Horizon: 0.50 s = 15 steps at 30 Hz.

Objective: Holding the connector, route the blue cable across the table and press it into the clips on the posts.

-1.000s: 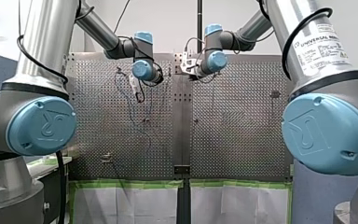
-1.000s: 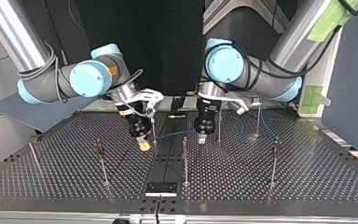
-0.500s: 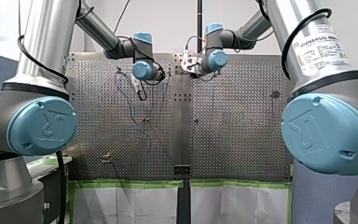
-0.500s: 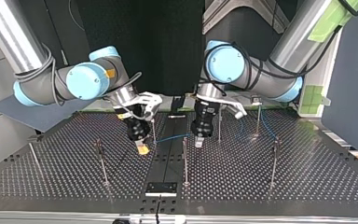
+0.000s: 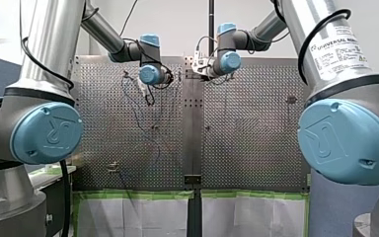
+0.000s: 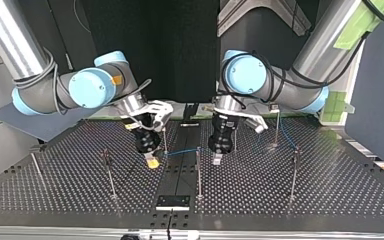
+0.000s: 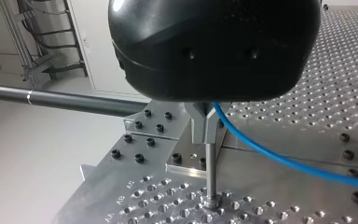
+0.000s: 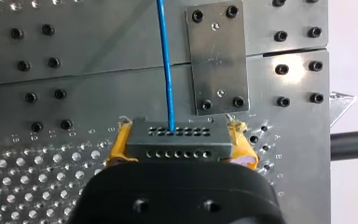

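My right gripper (image 8: 181, 143) is shut, its yellow pads (image 8: 120, 144) clamping a grey connector (image 8: 177, 148) with rows of holes. The blue cable (image 8: 166, 70) runs straight out of the connector over the table. In the top view that gripper (image 6: 152, 161) hangs low at the left of centre, and the cable (image 6: 182, 150) spans to my left gripper (image 6: 217, 159). My left gripper (image 7: 206, 130) has its metal fingers shut on the blue cable (image 7: 284, 161), just above a thin post (image 7: 210, 177). The centre post (image 6: 198, 172) stands between the two grippers.
Several thin posts rise from the perforated table, among them about six in the top view (image 6: 108, 175) (image 6: 293, 172). A black plate (image 6: 172, 201) sits at the near edge. A bolted metal plate (image 8: 216, 56) lies ahead of the connector. Slack cable (image 5: 139, 116) trails behind my left gripper.
Both grippers have moved a little nearer the top view's camera, carrying the cable with them. My left gripper has also sunk slightly beside the centre post.
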### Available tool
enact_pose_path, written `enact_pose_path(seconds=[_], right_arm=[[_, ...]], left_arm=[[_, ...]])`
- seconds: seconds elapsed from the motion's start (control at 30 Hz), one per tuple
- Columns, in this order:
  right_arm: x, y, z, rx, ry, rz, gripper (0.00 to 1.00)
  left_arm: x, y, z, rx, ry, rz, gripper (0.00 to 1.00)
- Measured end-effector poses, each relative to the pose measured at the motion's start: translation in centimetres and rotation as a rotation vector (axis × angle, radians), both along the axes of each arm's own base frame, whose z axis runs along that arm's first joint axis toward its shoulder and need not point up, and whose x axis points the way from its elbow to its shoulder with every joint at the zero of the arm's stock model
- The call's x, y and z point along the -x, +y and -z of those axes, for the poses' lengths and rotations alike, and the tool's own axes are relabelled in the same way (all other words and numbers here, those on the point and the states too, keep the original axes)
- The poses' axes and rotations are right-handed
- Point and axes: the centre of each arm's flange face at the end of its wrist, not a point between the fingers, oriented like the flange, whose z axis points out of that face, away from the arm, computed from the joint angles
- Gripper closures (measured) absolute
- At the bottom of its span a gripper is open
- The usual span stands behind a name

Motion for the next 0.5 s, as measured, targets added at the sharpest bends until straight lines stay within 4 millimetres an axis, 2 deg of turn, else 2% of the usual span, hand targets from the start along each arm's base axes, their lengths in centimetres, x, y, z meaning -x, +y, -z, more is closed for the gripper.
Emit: enact_pose_path(seconds=[0.17, 0.33, 0.5], right_arm=[[0.8, -0.9, 0.0, -0.004, -0.005, 0.012, 1.0], [1.7, -1.8, 0.1, -0.006, -0.008, 0.019, 1.0], [2.6, -2.8, 0.1, -0.006, -0.008, 0.033, 1.0]], left_arm=[[-1.3, -0.1, 0.7, -0.008, 0.01, 0.004, 0.98], [-2.7, 0.0, 2.2, -0.018, 0.029, -0.005, 0.98], [-3.7, 0.7, 2.3, -0.012, 0.024, -0.015, 0.98]])
